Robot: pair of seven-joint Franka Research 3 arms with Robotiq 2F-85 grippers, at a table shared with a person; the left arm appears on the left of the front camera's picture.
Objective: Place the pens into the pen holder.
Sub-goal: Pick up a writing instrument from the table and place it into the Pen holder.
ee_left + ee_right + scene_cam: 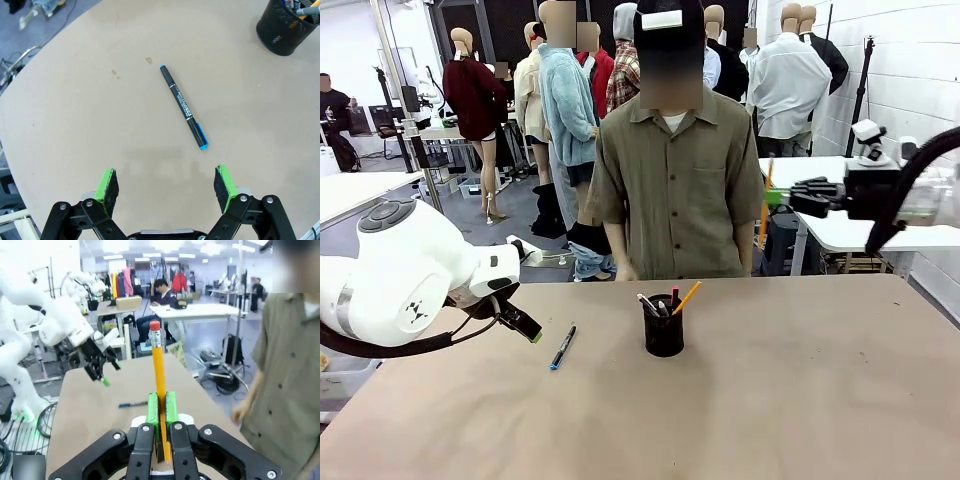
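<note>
Left pincer [528,330], seen from the front, hangs low over the counter [800,400] well to the left of the pen holder [664,332], jaws apart and empty. A dark pen [563,347] with a blue tip lies flat on the counter between that pincer and the pen holder. The pen holder stands upright in front of the person [675,170], with several pens [672,299] sticking out of it. High up and to the right of the pen holder, the right pincer [777,197] is clamped on a yellow pencil [764,215] held nearly upright.

From the left wrist, the green pads stand wide apart above bare counter. The dark pen lies beyond them, touching neither, and the pen holder sits farther off.

From the right wrist, the pads press together on the yellow pencil, its red eraser uppermost.
</note>
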